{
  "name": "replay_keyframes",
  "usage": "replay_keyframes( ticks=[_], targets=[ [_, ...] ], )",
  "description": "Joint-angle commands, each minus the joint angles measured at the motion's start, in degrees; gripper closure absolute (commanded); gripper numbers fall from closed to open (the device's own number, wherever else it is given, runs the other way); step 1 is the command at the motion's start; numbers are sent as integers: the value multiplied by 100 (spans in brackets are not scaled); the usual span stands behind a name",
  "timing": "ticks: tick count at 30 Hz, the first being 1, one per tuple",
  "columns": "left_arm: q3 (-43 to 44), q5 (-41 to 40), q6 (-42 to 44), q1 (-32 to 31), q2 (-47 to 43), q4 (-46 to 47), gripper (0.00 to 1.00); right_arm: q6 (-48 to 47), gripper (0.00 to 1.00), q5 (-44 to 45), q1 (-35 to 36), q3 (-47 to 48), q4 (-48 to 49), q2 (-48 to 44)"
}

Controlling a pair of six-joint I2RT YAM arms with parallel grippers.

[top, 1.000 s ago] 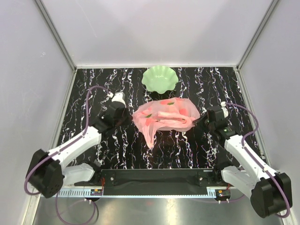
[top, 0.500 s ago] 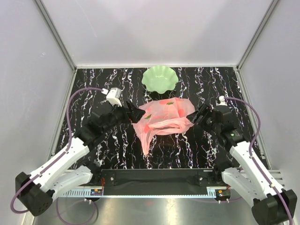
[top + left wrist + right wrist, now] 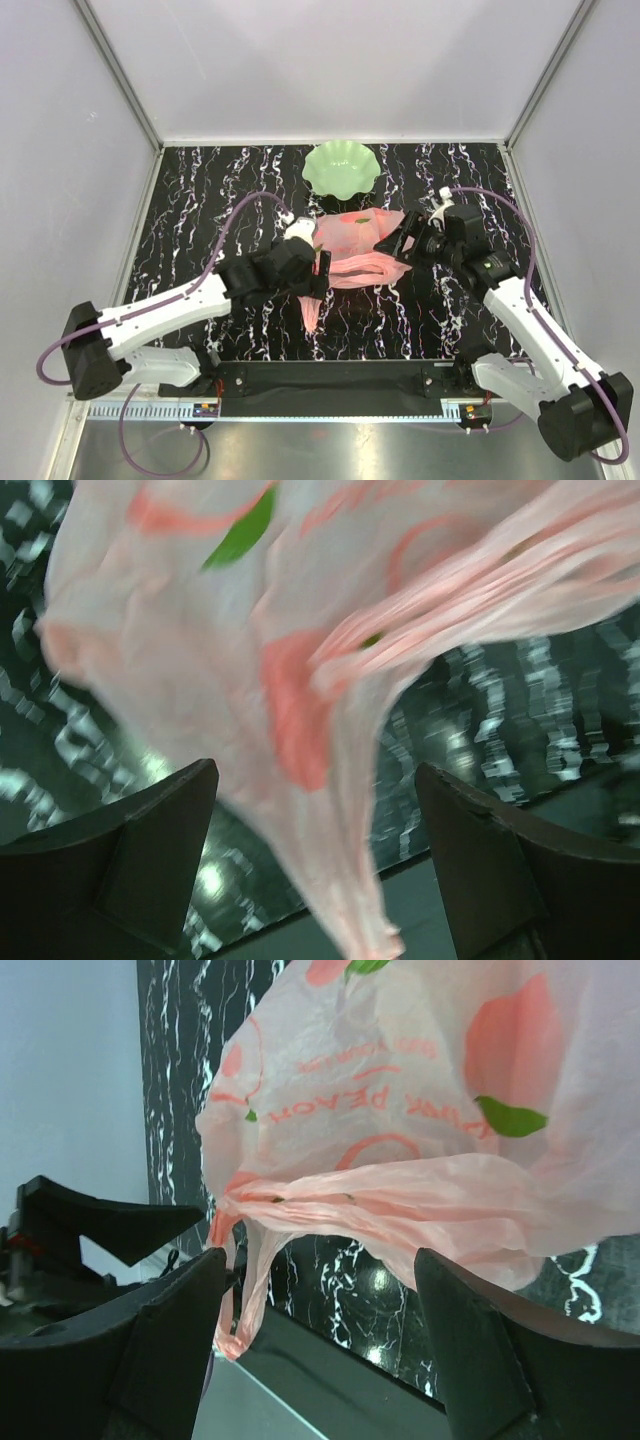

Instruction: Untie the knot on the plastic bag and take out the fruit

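Note:
The pink plastic bag (image 3: 352,243) lies crumpled in the middle of the black marbled table, its handles bunched into a twisted band (image 3: 330,1195) along the near side. One loose handle loop (image 3: 311,305) trails toward the arms. My left gripper (image 3: 318,274) is open at the bag's near left corner, and the trailing handle (image 3: 330,880) hangs between its spread fingers (image 3: 165,830) untouched. My right gripper (image 3: 400,246) is open beside the bag's right end, with the bag (image 3: 420,1100) just ahead of its fingers (image 3: 470,1345). The fruit is hidden; only printed peaches show on the plastic.
A green scalloped dish (image 3: 341,167) stands behind the bag near the table's far edge. Grey walls enclose the table on three sides. The left arm's dark gripper (image 3: 100,1225) shows at the left of the right wrist view.
Both grippers have opened and let go of the bag. The left arm swung right to the bag's near left corner. The right gripper moved up along the bag's right end.

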Motion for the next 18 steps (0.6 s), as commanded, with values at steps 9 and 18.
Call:
replay_keyframes(
  ticks=[9, 18],
  targets=[
    [-79, -1078, -831, -427, 87, -1107, 42, 174, 16, 135, 1038, 504, 642, 877],
    [-642, -559, -937, -471, -26, -219, 100, 1016, 17, 495, 1512, 523, 950, 1282]
  ],
)
